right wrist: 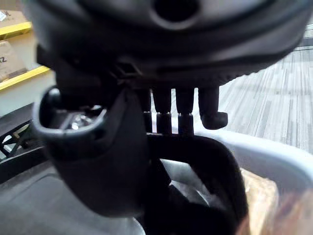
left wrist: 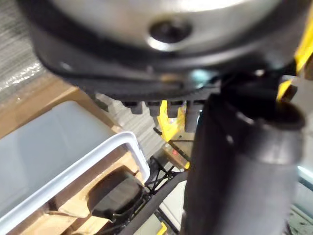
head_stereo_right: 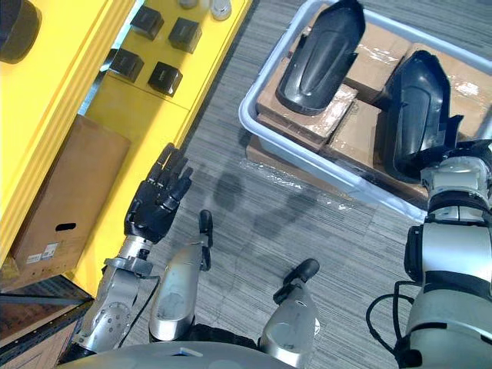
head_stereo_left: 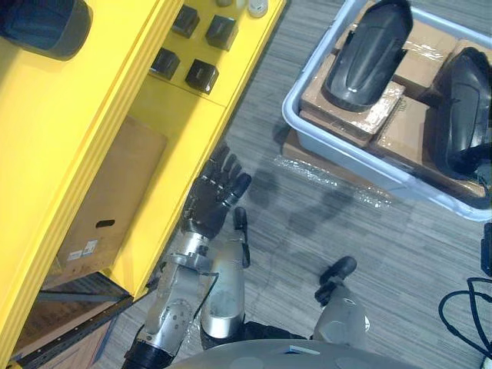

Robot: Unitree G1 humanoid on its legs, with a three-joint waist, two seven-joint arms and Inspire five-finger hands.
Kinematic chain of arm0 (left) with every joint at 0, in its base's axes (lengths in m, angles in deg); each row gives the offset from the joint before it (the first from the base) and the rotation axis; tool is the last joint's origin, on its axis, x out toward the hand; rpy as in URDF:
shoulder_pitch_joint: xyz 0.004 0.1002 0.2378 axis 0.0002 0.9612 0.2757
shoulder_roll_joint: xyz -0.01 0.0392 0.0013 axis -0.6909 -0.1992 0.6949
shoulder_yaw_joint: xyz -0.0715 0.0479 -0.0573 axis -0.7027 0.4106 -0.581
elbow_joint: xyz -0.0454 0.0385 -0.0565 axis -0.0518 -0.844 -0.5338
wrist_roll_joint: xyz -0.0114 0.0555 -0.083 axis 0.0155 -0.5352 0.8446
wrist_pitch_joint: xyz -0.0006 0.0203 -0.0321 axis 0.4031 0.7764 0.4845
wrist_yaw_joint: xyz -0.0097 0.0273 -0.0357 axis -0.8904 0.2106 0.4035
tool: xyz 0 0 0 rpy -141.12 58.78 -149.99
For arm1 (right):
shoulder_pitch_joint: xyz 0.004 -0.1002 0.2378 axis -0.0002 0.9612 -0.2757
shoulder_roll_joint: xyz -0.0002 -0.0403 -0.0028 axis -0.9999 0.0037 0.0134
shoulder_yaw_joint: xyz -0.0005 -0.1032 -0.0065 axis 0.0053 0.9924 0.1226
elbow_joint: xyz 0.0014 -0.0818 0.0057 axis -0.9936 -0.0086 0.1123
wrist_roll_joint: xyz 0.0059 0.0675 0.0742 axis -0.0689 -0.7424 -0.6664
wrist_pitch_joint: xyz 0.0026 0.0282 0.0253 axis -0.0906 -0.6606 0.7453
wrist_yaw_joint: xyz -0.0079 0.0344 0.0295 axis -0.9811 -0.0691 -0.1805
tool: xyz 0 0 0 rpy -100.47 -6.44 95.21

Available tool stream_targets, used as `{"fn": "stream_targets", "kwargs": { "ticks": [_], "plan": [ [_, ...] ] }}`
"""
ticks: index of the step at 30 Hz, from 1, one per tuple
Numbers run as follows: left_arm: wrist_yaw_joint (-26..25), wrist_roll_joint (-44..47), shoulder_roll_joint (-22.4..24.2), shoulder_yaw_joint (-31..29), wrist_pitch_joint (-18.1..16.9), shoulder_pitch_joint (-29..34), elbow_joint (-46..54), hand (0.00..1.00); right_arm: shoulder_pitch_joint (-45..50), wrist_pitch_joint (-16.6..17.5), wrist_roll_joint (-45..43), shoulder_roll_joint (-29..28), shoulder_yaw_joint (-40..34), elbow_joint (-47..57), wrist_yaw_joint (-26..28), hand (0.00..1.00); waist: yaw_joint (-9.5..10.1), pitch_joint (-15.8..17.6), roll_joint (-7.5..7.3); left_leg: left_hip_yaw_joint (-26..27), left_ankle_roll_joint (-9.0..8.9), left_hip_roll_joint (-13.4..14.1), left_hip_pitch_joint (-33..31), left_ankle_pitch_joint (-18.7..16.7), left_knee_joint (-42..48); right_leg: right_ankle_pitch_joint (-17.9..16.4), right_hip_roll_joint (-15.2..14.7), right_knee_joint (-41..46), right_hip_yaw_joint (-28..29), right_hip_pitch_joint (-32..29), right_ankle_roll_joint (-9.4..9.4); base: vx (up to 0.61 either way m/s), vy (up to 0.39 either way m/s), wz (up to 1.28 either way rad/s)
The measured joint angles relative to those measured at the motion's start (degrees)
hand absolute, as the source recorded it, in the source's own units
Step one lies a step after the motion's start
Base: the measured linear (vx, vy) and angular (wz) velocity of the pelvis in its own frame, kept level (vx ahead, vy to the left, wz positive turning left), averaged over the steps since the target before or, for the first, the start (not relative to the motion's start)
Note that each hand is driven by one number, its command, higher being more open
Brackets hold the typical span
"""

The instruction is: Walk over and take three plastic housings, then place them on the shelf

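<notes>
Grey striped carpet floor (head_stereo_left: 307, 231) throughout. At far left stands a yellow shelf (head_stereo_left: 92, 115). A dark rounded part (head_stereo_left: 38, 27) sits at its top left corner, too cropped to identify. Four small black blocks (head_stereo_left: 201, 75) sit in two pairs on a lower level, further right and far. A cardboard box (head_stereo_left: 108, 192) stands on the shelf's near lower level.

Left hand (head_stereo_left: 214, 196) is just right of the shelf's edge, over the floor. It is palm inward with its fingers (head_stereo_left: 227, 165) spread wide and straight, holding nothing.

At far right a pale blue bin (head_stereo_left: 330, 146) sits on the floor on flat cardboard with plastic wrap under it. Inside it, taped brown cartons (head_stereo_left: 354, 115) carry two black plastic housings. Left housing (head_stereo_left: 365, 58) lies on top of the cartons, untouched. Right housing (head_stereo_right: 415, 108) lies beside it, near the bin's right side.

Right hand (right wrist: 93, 147) is down at the right housing's near end, with the housing's dark rim just past it. Cannot tell whether it grips the housing.
</notes>
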Motion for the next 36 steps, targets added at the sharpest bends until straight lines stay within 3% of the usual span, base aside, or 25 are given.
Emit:
{"fn": "stream_targets", "kwargs": {
  "ticks": [4,8,11,13,14,17,21,25,29,34,36],
  "plan": [
    [0.63,-0.59,-0.24,-0.2,1.36,0.02,0.38,1.0,3.24,0.15,0.22,-1.13,-0.74,2.72,-0.04,0.0,-0.38,-0.28,-1.36,1.36,-0.41,-0.03,4.99,3.05,-6.48,-0.29,0.81,-1.22,0.5,1.89,-0.11,-0.02,-0.032,-0.11],
    [2.22,-5.91,-1.25,0.72,3.18,-0.72,0.58,1.0,7.39,0.92,1.73,-5.1,-1.93,9.46,-3.22,0.0,-2.35,-1.91,-3.48,2.5,-0.7,0.08,8.79,5.98,-12.59,-0.48,1.76,-2.24,0.84,2.89,0.12,-0.01,-0.045,-0.08],
    [2.45,-7.97,-1.27,1.34,9.09,-2.31,0.64,1.0,12.3,1.82,3.89,-8.69,-2.01,18.55,-7.24,0.0,-3.46,-5.29,-4.41,3.46,-0.74,-0.06,9.66,5.7,-12.62,-0.06,1.79,-3.47,1.41,3.54,0.74,0.03,-0.027,-0.12],
    [2.16,-8.54,-1.08,1.89,16.2,-4.18,0.33,1.0,15.74,3.45,7.52,-11.41,-2.01,25.52,-8.14,0.0,-4.21,-8.09,-4.7,4.56,-0.92,0.02,10.95,5.51,-12.63,0.16,1.97,-4.24,2.07,4.43,0.98,0.06,-0.031,-0.15],
    [2.09,-8.52,-1.06,2.07,18.04,-4.89,-0.12,1.0,16.47,3.81,8.58,-12.09,-1.95,27.13,-8.14,0.0,-4.51,-8.39,-4.71,4.84,-0.99,0.02,11.69,5.44,-12.64,0.16,1.97,-4.4,2.17,5.13,0.98,0.05,-0.035,-0.16],
    [2.03,-5.51,-0.06,3.66,26.84,-6.9,-5.27,1.0,20.61,6.28,13.47,-15.02,-1.11,32.22,-8.07,0.0,-5.04,-13.44,-5.19,6.09,-1.6,0.66,12.98,4.82,-12.84,0.17,2.69,-5.37,3.06,5.82,1.01,0.04,-0.045,-0.19],
    [-1.77,-1.06,1.69,6.15,32.84,-10.43,-18.5,1.0,23.29,8.78,20.01,-17.51,0.63,36.2,-7.83,0.0,-6.79,-16.47,-6.52,7.37,-2.3,1.86,15.07,4.29,-12.89,0.18,4.1,-6.85,4.11,7.33,0.94,-0.02,-0.05,-0.18],
    [-5.67,6.45,2.08,6.11,34.98,-12.84,-25.26,1.0,27.65,12.25,24.36,-21.07,1.8,39.63,-7.63,0.0,-8.1,-18.71,-8.84,9.04,-2.72,2.46,16.04,3.93,-12.88,1.21,4.84,-8.62,5.81,7.26,0.79,-0.02,-0.021,-0.28],
    [-8.96,17.0,2.77,6.07,34.17,-18.99,-30.07,1.0,31.8,16.08,27.4,-24.83,3.69,41.23,-7.63,0.0,-8.3,-19.75,-10.43,10.16,-2.89,2.5,16.44,3.78,-12.87,2.6,5.23,-10.41,6.95,7.37,0.65,-0.02,-0.008,-0.15],
    [-10.3,31.92,5.13,4.95,27.24,-24.06,-32.79,1.0,35.08,22.88,31.67,-29.42,7.69,42.22,-7.62,0.0,-9.45,-20.11,-10.87,10.55,-2.89,2.49,16.67,3.8,-12.82,3.39,5.43,-11.08,7.38,7.55,0.51,0.0,-0.004,-0.02],
    [-10.43,35.02,5.88,4.81,25.36,-25.23,-34.71,1.0,35.93,24.03,31.69,-30.61,7.77,42.22,-7.64,0.0,-9.44,-20.32,-10.97,10.58,-2.9,2.48,16.75,3.8,-12.71,3.4,5.44,-11.08,7.41,7.63,0.51,0.0,0.0,0.0]
  ]
}}
